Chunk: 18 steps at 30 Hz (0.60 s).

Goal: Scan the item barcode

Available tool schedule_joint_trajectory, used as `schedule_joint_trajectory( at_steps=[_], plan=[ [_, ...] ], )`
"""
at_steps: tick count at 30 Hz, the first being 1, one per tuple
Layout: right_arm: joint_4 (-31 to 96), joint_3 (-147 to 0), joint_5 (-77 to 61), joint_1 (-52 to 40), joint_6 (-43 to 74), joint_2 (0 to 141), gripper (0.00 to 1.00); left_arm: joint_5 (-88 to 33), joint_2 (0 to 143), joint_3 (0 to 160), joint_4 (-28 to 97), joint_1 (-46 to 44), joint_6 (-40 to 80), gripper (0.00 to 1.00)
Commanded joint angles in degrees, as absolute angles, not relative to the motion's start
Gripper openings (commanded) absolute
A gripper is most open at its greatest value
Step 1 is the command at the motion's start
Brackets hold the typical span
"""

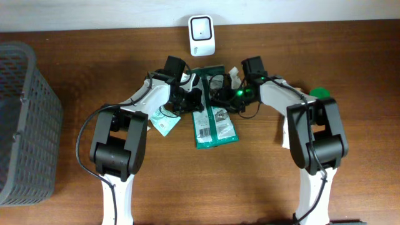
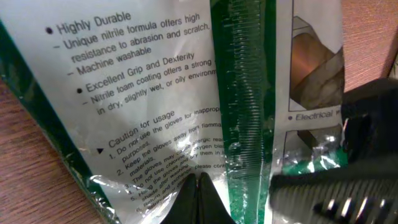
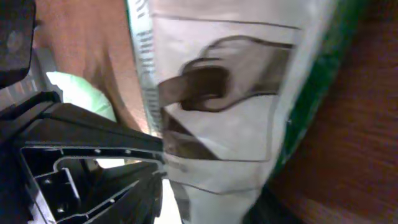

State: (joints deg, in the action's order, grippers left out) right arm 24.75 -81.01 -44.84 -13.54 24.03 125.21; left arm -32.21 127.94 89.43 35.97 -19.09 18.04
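The item is a green and white glove package lying flat in the middle of the table, below the white scanner. Both grippers meet over its middle. In the left wrist view my left gripper is shut, its tips pressed together against the package's printed back. In the right wrist view my right gripper stands open astride the package, one finger on the left and the other low on the right. A barcode shows in the overhead view.
A grey wire basket stands at the left edge. A small pale green packet lies beside the left arm. A green round object sits by the right arm. The right gripper's black body crowds the left wrist view.
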Motion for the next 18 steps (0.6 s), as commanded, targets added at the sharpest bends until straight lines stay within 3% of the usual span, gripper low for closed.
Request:
schedule_joint_trajectory(
  at_steps=[1, 4, 6, 8, 13, 18],
  plan=[
    [24.4, -80.8, -44.4, -15.5, 23.9, 126.2, 0.39, -31.8, 130.4, 88.9, 36.4, -19.3, 18.4, 0.00],
    [24.3, -80.8, -44.1, -15.4, 24.3, 126.2, 0.28, -31.8, 130.4, 88.9, 36.3, -19.3, 18.4, 0.00],
    [24.4, -80.8, -44.4, -15.4, 24.3, 126.2, 0.12, -32.0, 130.4, 88.9, 36.4, -19.3, 18.4, 0.00],
    [24.4, -80.8, -44.7, -15.4, 24.3, 126.1, 0.04, -33.5, 130.4, 89.4, 36.8, -19.2, 18.3, 0.00],
    [26.1, -80.8, -49.0, -14.0, 16.9, 120.8, 0.04, -33.2, 123.1, 97.6, 48.1, -14.6, 10.2, 0.00],
    [26.2, -80.8, -58.4, -6.8, 15.9, 107.0, 0.04, -31.5, 109.4, 100.0, 50.3, -7.7, 7.6, 0.00]
  ],
)
